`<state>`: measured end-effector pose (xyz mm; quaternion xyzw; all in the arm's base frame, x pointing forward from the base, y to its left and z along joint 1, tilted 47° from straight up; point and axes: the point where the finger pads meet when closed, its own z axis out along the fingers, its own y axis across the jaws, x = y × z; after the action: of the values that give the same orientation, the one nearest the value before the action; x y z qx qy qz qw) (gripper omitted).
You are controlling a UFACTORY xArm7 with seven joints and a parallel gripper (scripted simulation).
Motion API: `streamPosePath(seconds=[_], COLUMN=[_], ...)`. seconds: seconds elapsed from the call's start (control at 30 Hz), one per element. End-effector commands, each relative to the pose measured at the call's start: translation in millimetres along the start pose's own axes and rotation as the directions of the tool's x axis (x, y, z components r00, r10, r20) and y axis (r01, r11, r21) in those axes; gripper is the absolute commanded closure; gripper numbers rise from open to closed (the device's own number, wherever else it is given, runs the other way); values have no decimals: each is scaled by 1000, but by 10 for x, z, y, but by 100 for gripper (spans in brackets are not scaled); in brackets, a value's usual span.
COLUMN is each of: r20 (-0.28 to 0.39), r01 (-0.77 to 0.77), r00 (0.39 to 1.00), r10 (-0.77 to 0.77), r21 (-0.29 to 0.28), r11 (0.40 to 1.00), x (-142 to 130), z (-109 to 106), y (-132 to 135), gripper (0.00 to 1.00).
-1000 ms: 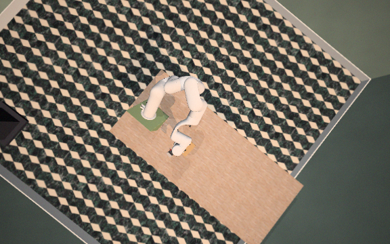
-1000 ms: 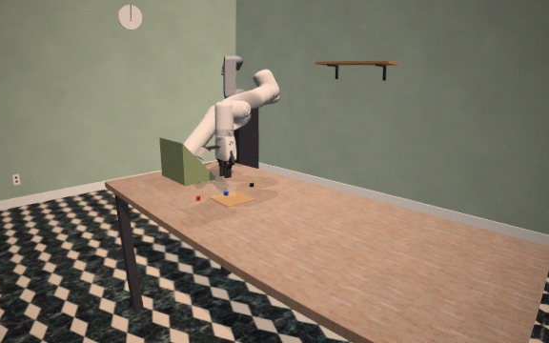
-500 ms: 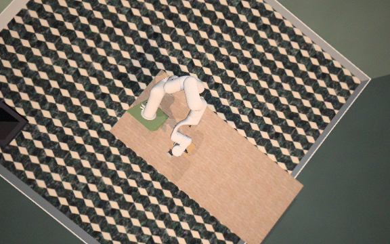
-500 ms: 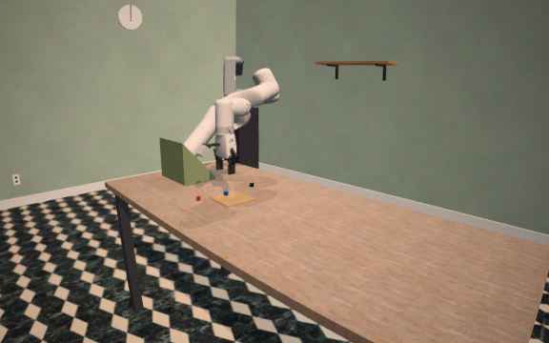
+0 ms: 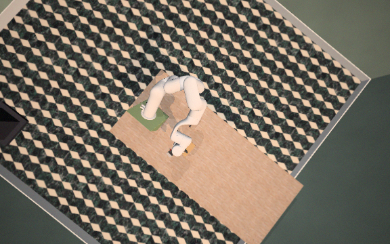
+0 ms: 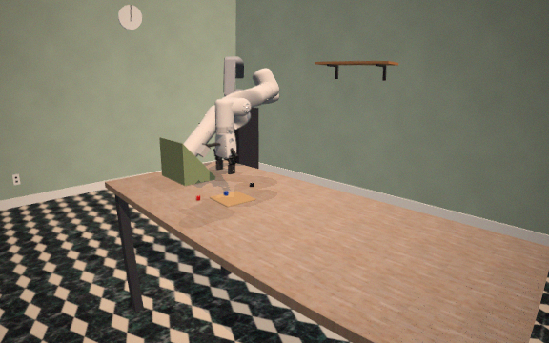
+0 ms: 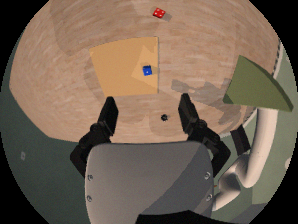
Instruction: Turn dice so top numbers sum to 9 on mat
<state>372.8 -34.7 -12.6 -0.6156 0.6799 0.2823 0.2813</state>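
Observation:
The tan mat (image 5: 191,148) (image 6: 236,200) (image 7: 117,65) lies flat on the table. The blue die (image 6: 226,193) (image 7: 147,70) rests on the mat near one edge; its top number is too small to read surely. The red die (image 5: 170,150) (image 6: 198,197) (image 7: 159,13) lies on the table off the mat, with several pale pips showing. The black die (image 5: 190,126) (image 6: 252,185) (image 7: 164,117) lies on the table off the mat's other side; its number is unclear. My gripper (image 6: 226,170) (image 7: 147,102) is open and empty, above the table. The black die shows between its fingers in the wrist view, well below them.
A green wedge-shaped block (image 5: 152,126) (image 6: 172,162) (image 7: 255,87) stands on the table (image 5: 235,169) (image 6: 375,248) under the arm's base. The arm hangs over part of the table and hides some of it from the top view.

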Motion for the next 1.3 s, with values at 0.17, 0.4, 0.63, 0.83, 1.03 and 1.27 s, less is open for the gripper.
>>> streamPosePath(seconds=[0.17,0.4,0.63,0.83,1.03,1.27], r20=[-3,-3,-3,-4,-4,-3], r01=[220,407,565,689,807,910], r00=[975,913,825,725,591,414], r10=[-220,-407,-565,-689,-807,-910], r21=[5,4,4,3,2,1], r11=[975,913,825,725,591,414], x=[-185,-352,-502,-633,-775,-934], z=[2,22,41,58,77,98], y=[-2,14,36,60,92,136], gripper=[0,0,0,0,0,0])
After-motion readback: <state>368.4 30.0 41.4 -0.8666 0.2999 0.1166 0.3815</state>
